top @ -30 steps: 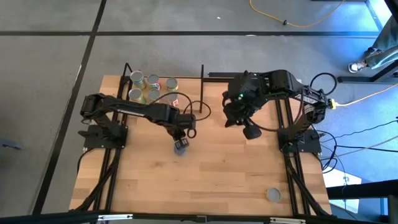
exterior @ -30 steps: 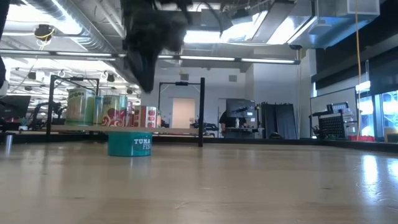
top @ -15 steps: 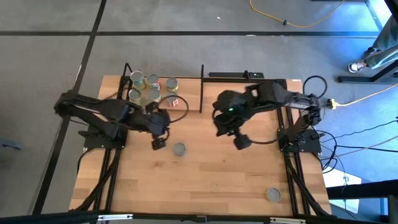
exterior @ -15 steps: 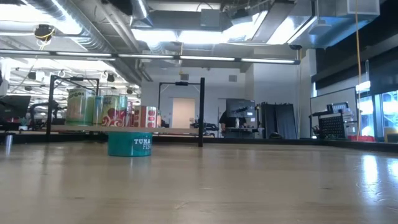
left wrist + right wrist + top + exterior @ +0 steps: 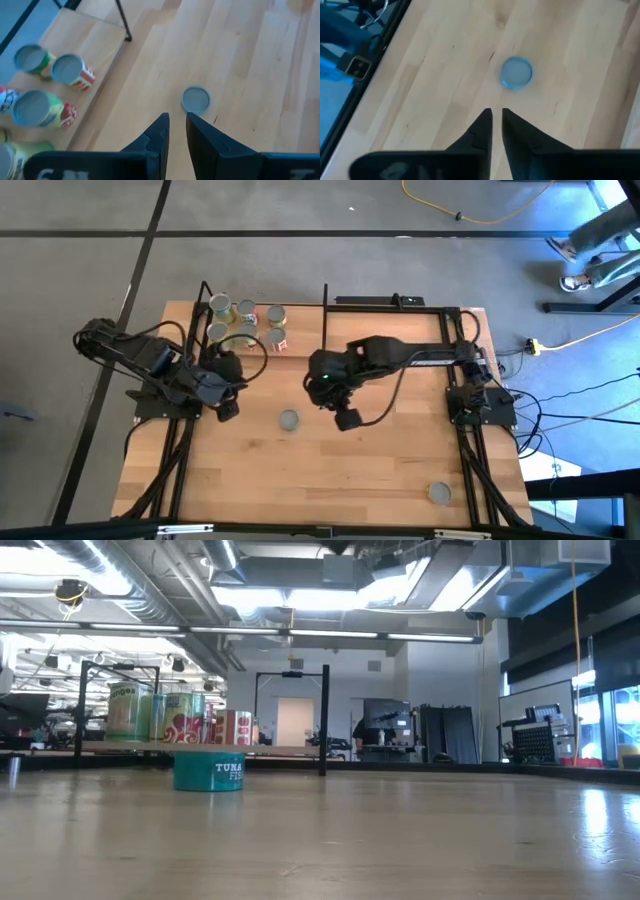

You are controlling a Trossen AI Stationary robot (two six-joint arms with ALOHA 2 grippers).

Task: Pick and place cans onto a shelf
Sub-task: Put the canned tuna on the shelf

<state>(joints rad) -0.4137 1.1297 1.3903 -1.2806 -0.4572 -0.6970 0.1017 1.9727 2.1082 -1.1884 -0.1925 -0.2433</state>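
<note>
The right gripper (image 5: 346, 420) is hovering near the flat teal tuna can (image 5: 289, 420) at the table's (image 5: 380, 480) middle, its fingers (image 5: 482, 127) parted only narrowly. Descending like this, I judge, it is risking knocking the can aside. The left gripper (image 5: 228, 411), also narrow and empty, is waiting toward the left edge, near the shelf (image 5: 300, 340).

Teal, white-lettered tuna can (image 5: 209, 771) on pale wood table (image 5: 400, 840); green, red and cream shelf cans (image 5: 165, 717).

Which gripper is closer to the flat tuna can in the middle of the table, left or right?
The right gripper is closer. The right gripper sits just right of the tuna can; the left gripper is slightly farther, on the can's other side. Neither touches it.
</note>
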